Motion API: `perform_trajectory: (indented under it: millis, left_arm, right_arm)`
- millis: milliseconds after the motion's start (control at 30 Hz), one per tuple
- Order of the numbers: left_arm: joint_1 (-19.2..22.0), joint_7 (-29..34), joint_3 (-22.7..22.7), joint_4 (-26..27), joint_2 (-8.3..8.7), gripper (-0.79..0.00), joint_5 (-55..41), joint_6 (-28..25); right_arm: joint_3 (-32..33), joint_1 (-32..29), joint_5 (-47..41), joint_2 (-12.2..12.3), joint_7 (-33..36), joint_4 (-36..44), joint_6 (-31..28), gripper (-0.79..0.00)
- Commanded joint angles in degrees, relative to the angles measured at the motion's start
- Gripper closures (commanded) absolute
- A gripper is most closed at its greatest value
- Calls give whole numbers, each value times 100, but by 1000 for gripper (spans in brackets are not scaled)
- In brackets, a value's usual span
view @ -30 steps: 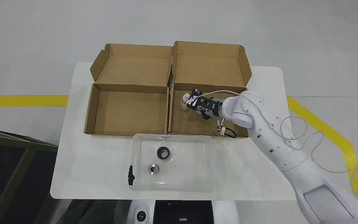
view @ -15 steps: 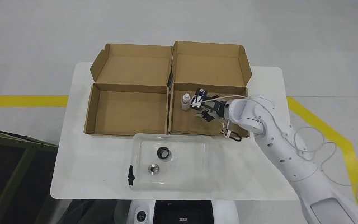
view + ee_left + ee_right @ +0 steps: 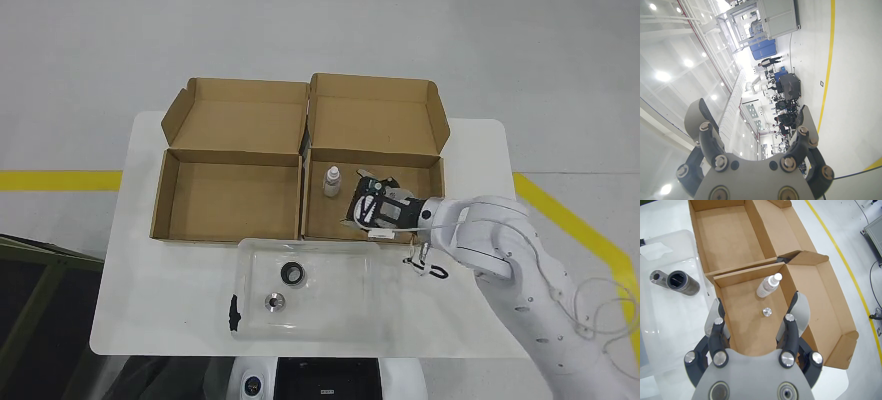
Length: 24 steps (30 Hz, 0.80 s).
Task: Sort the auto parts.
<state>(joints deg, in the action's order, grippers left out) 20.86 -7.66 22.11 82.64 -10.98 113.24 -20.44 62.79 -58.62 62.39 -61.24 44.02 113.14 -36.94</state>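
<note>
In the box (image 3: 380, 157), right hand (image 3: 360, 209) left bottle (image 3: 332, 181).

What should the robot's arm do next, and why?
Probably swing the right gripper, open and empty over the right box, toward the clear tray, where a dark sleeve and a steel cylinder lie unsorted.

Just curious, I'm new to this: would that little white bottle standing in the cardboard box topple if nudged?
Probably yes: the bottle stands upright, tall and narrow, so a push near its cap would likely tip it. It looks like plastic, so likely light. Once down, its round body might roll across the box floor.
</note>
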Motion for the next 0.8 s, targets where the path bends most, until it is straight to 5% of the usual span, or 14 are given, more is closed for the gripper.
perform_trajectory:
  millis: [0, 767]
  left_arm:
    - [0, 0, 0, 0, 0, -785, 0, 0]
    - [0, 0, 0, 0, 0, -785, 0, 0]
  right_arm:
    - [-56, -114, 71, 5, -64, 206, -7, -613]
    - [-2042, 123, 801, -334, -309, 178, 51, -646]
